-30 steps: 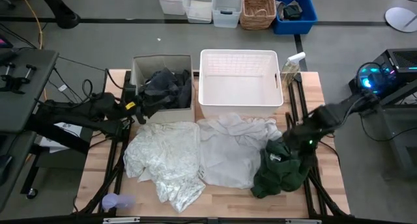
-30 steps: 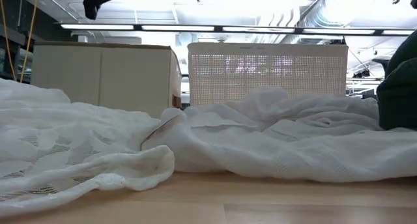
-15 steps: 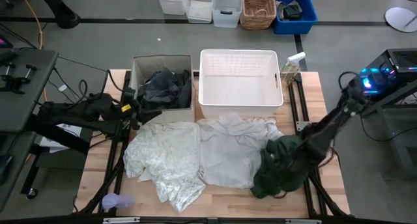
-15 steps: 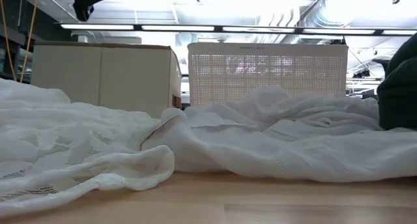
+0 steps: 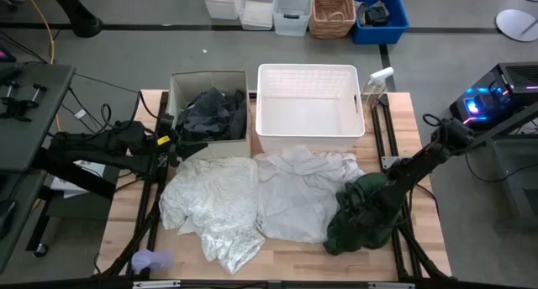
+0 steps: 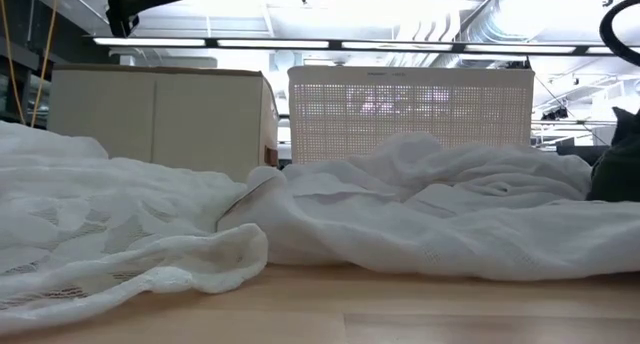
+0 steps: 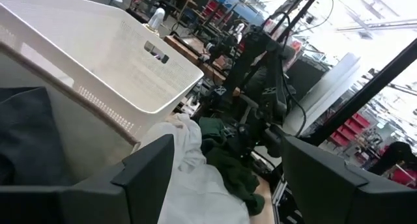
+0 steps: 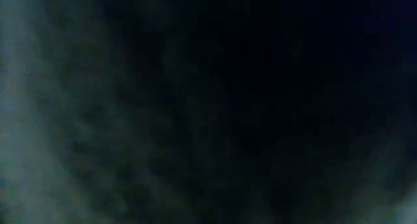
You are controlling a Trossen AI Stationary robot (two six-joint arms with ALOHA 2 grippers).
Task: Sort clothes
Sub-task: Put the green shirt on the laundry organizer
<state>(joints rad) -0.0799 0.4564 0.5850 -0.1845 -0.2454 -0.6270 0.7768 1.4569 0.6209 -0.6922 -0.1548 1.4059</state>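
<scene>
No writing or brand can be read on anything here. From above, the right claw (image 5: 380, 203) is buried in the dark green garment (image 5: 361, 216) at the bench's (image 5: 126, 222) right front; whether it is spread or pinching cannot be told, and its own camera shows only darkness. The left claw (image 7: 225, 178), fingers spread, waits beside the beige box (image 5: 178, 89) holding a dark grey garment (image 5: 212, 112). White garments (image 5: 252, 201) lie before the white basket (image 5: 309, 112). The level view shows white cloth, box and basket.
</scene>
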